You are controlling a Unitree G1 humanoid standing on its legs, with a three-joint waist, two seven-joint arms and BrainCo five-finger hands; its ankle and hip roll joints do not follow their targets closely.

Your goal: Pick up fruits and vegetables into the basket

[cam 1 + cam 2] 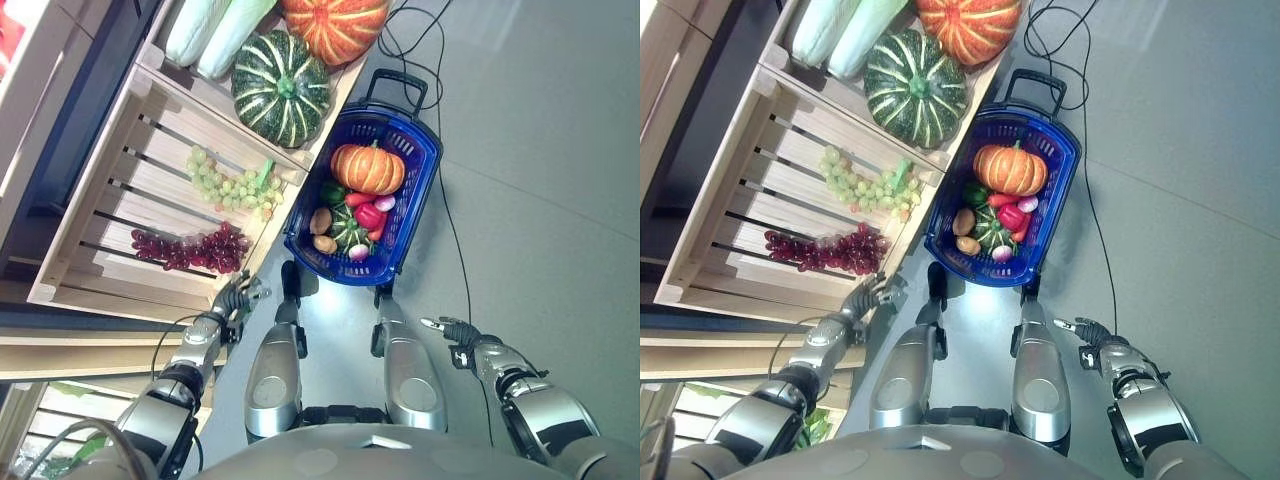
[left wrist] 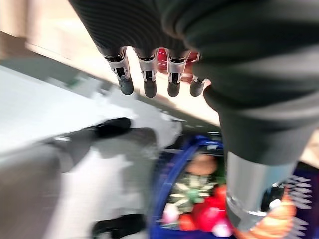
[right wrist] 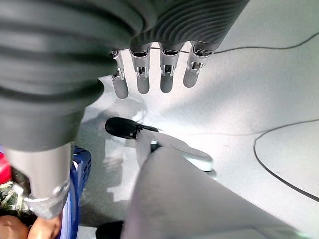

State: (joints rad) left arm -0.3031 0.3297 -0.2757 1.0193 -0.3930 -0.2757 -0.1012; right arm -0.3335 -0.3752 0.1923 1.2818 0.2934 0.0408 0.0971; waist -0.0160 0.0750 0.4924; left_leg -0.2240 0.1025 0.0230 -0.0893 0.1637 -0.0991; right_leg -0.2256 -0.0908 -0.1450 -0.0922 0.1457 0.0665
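Left hand (image 1: 237, 297) hangs empty, fingers relaxed, just beside the crate's near corner; right hand (image 1: 450, 329) hangs spread over bare floor.
Red grapes (image 1: 190, 250) lie in the slatted wooden crate (image 1: 92, 205) near the left hand, the blue basket (image 1: 418, 190) alongside already part-filled: probably soft, light and easily crushed, so best cradled from beneath or taken by the stem.

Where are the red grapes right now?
The red grapes lie in the slatted wooden crate on the robot's left, beside the green grapes and just ahead of the empty left hand.

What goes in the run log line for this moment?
left hand: open, near red grapes | right hand: open, empty | basket: on floor, holds vegetables
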